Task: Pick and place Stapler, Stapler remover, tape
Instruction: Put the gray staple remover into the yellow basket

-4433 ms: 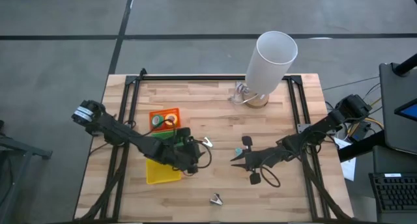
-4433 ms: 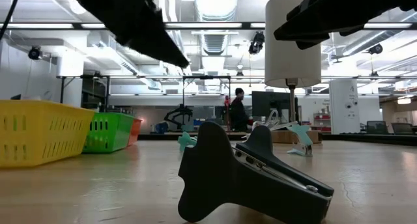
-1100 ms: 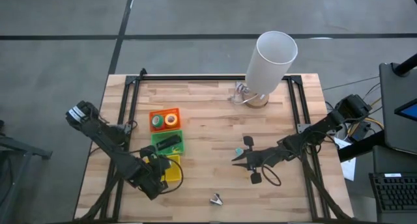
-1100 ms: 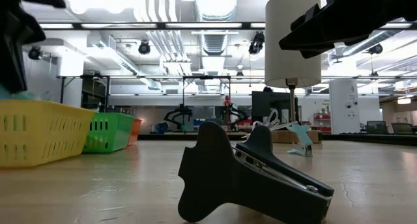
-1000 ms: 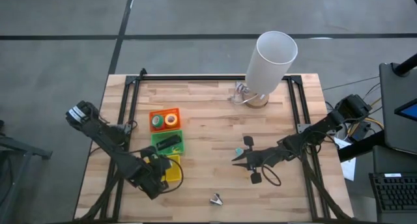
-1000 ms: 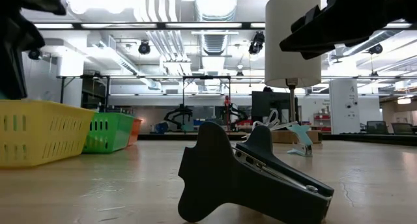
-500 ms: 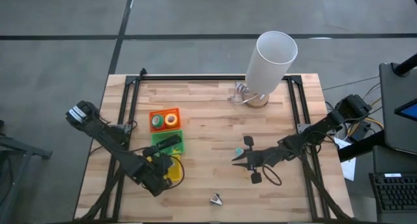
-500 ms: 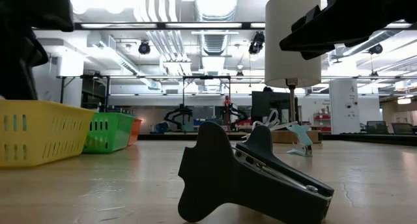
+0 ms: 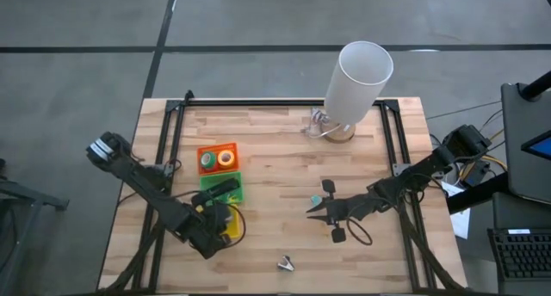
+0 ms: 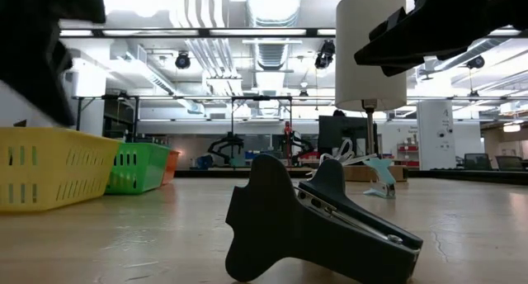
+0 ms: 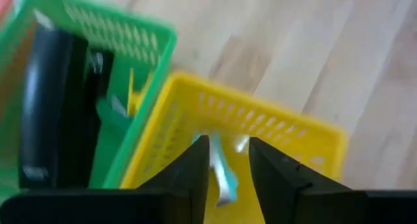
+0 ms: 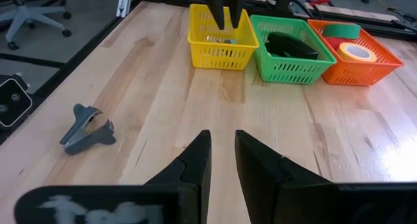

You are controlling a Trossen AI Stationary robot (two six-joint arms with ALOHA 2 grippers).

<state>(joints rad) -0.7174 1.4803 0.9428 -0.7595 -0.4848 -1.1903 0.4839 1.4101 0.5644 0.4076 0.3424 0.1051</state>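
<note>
Butcher-block planking forms the bench (image 9: 275, 150), with three mesh baskets in a row on its left half.

**Left hand.** The left hand (image 11: 229, 142) hangs directly over the yellow basket (image 12: 221, 51). Its fingers stand apart by a narrow gap. A teal staple remover (image 11: 218, 172) shows in that gap with bare basket floor beside it. It appears to lie in the basket rather than in a grip, but contact cannot be ruled out.

**Adjacent items.** The green basket (image 11: 117, 28) touches the yellow one and holds the black stapler (image 11: 49, 107), lying flat. Next in line, the orange basket (image 12: 352, 71) holds the tape rolls (image 12: 357, 51).

**Right hand.** The right hand (image 9: 312, 212) waits at mid-bench with its fingers parted on nothing.

**Remaining item.** A dark grey staple remover (image 12: 88, 127) lies loose near the bench's front edge, well apart from the baskets.

**Handling note.** This remover is judged light and rigid, with sprung claws that close under pressure.
- Take hold across the two broad thumb wings, not the claw tips.
- Expect it to skid on the smooth wood if it is nudged before the fingers close.
- A drop from low height into the yellow basket should do no harm.
</note>
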